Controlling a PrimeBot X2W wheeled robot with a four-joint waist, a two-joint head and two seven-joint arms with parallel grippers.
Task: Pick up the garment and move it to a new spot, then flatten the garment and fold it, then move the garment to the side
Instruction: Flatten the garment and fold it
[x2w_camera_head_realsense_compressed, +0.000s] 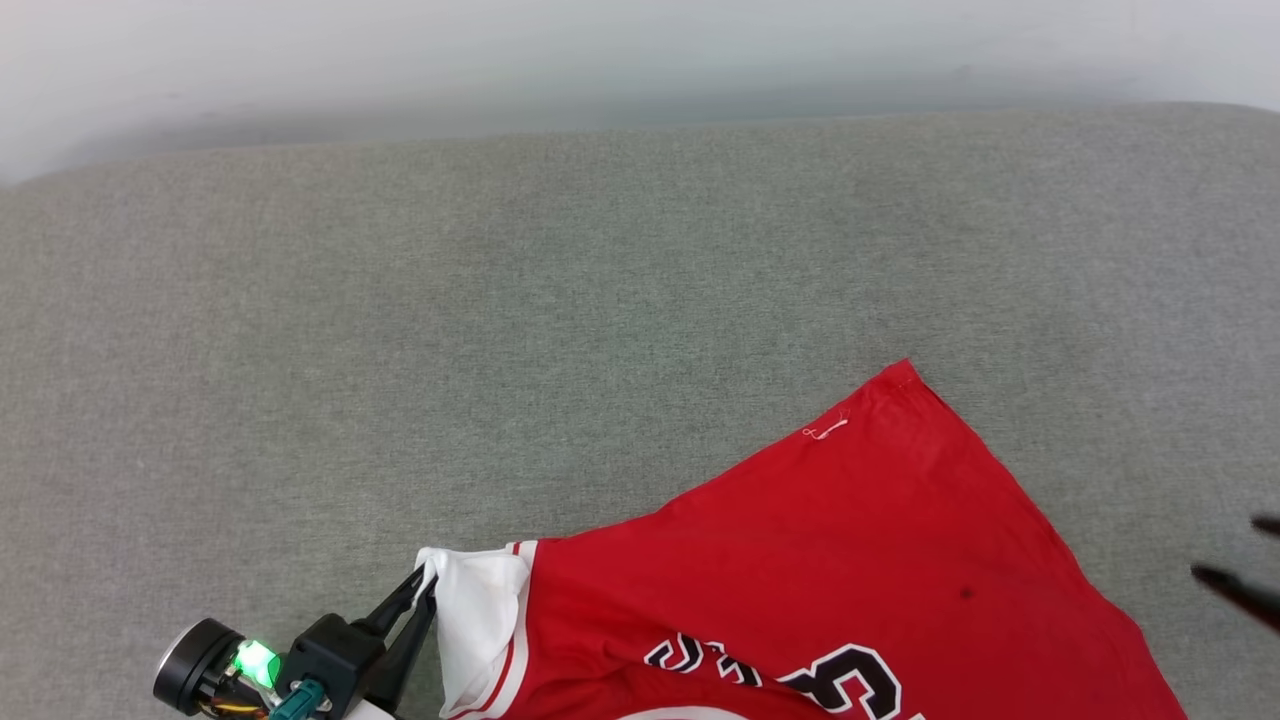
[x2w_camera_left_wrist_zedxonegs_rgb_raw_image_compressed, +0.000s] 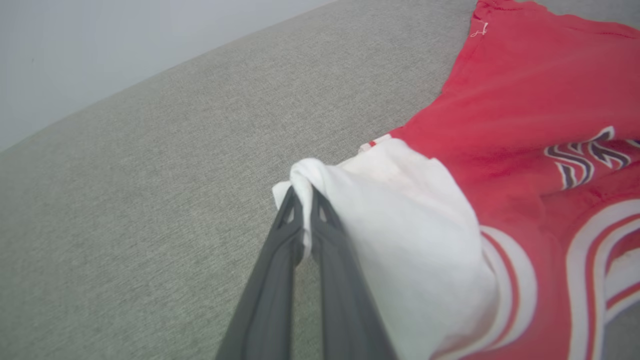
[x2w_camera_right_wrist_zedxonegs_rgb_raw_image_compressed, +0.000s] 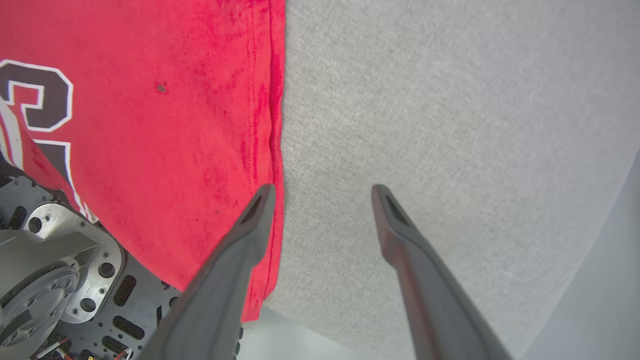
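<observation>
My left gripper (x2w_camera_left_wrist_zedxonegs_rgb_raw_image_compressed: 304, 202) pinches the white sleeve (x2w_camera_left_wrist_zedxonegs_rgb_raw_image_compressed: 400, 215) of the jersey (x2w_camera_head_realsense_compressed: 850, 560); my right gripper (x2w_camera_right_wrist_zedxonegs_rgb_raw_image_compressed: 322, 192) hangs open just beside the hem (x2w_camera_right_wrist_zedxonegs_rgb_raw_image_compressed: 272, 125). Probably mid-flattening; fold and side move remain.

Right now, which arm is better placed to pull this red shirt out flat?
Probably the left. The left gripper is shut on the white sleeve of the shirt, so it could pull at once. The right gripper stands open beside the red hem, gripping nothing.
</observation>
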